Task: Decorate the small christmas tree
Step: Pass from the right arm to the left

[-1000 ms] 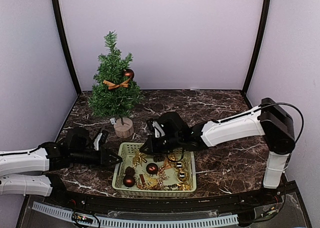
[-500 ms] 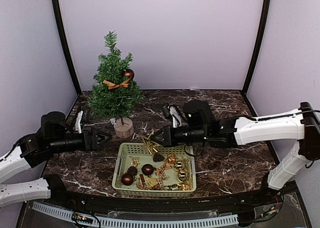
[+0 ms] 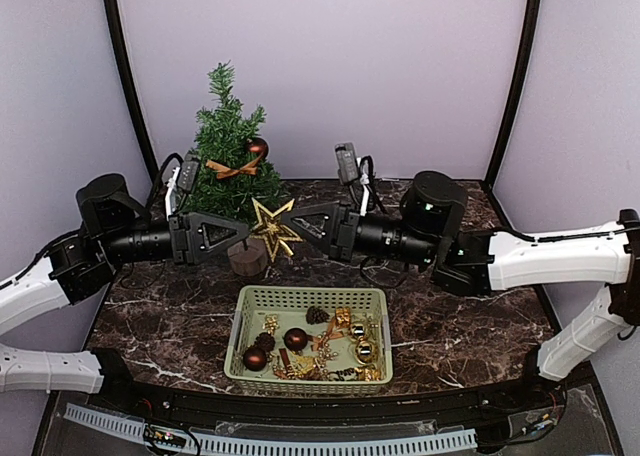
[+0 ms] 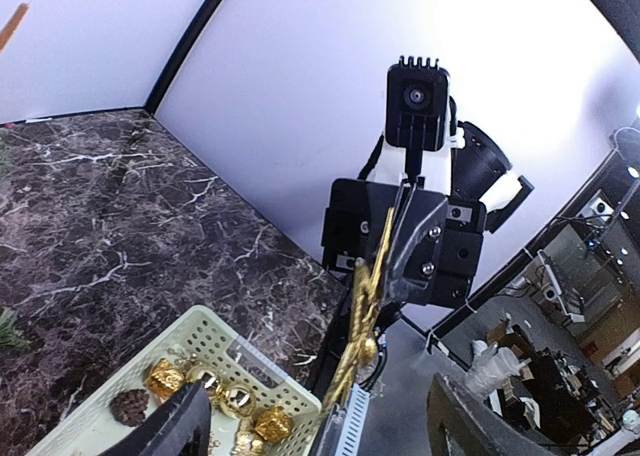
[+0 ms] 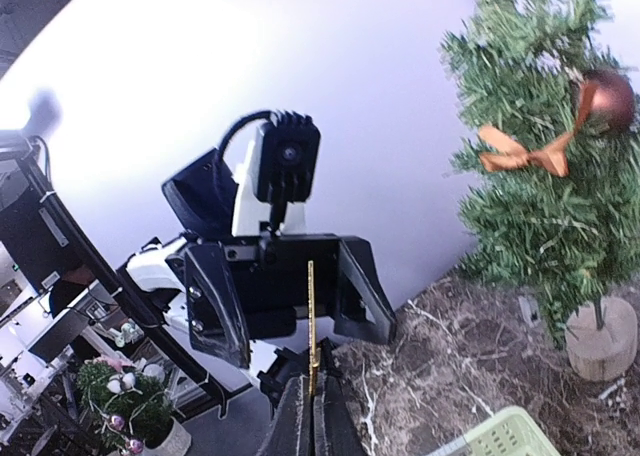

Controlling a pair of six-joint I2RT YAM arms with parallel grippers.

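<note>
Table [image 3: 450,326]: dark marbled top that carries everything below.
Small christmas tree [image 3: 228,166]: upright at the rear left on its wooden stump, already carrying an orange bow [image 3: 232,167] and a brown-red ball [image 3: 258,147].
Basket [image 3: 300,292]: pale green, at near centre, well apart from the tree's branches. It holds dark balls [image 3: 256,359], a pine cone [image 3: 317,315] and gold pieces.
Right gripper [image 3: 290,223]: raised above the table in front of the tree, jaws fully closed on one point of the gold star.
Left gripper [image 3: 243,231]: faces the right one, jaws spread wide and holding nothing. Its fingers [image 5: 215,306] flank the star on both sides.
Gold star [image 3: 268,230]: in the air between the two grippers, edge-on to both wrist cameras.
Contact: from above the left fingers look near the star; whether they touch it cannot be told.
Step in hand: apparently passing the star from the right arm to the left.
Next move calls for: the left jaws to close squarely on the thin star before the right jaws let go, then a lift to the treetop.
</note>
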